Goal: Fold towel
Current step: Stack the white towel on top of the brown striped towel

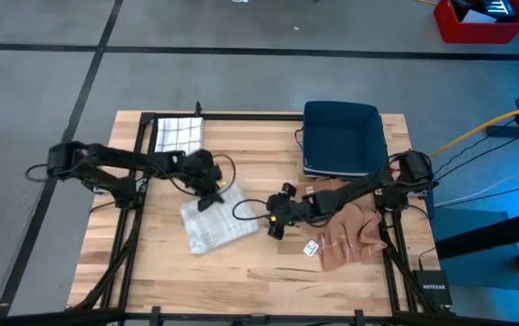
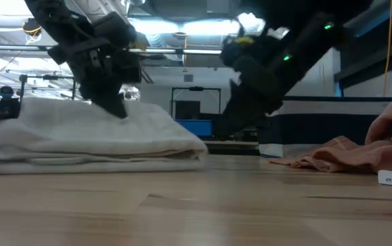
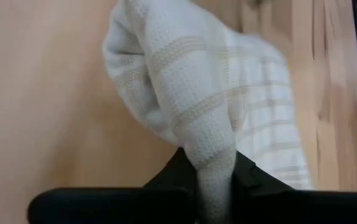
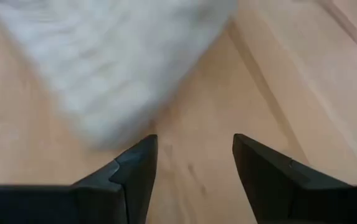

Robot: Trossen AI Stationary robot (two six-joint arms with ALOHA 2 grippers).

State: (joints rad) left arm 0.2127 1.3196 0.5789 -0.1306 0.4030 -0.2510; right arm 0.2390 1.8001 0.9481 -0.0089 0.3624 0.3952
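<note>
**A:** Start with the biggest thing. Why was the table (image 1: 241,281) laid out that way?

**B:** It served as the flat folding surface. The white towel (image 1: 216,225) lay near the middle of it, folded into a flat, layered rectangle directly under the left gripper (image 1: 210,196) and just ahead of the right gripper (image 1: 273,220), so either arm could reach it.

**A:** And the dark blue bin (image 1: 342,136)?

**B:** It sat well behind the right gripper, out of the working space. The tan cloth (image 1: 350,235) lay heaped beside the right arm, and a checked cloth (image 1: 179,134) lay behind the left arm. I judged those were waiting or set aside, not part of this fold.

**A:** What was the left gripper doing?

**B:** Its fingers were clamped on a fold of the towel; the left wrist view showed a ridge of waffle weave (image 3: 212,155) pinched between them. I judged the hold was there to lift an edge so it could be drawn over the rest.

**A:** And the right one?

**B:** Its fingers (image 4: 134,168) stood apart with bare wood between them and the towel's near edge just in front. It was clear of that edge and had not touched it.
</note>
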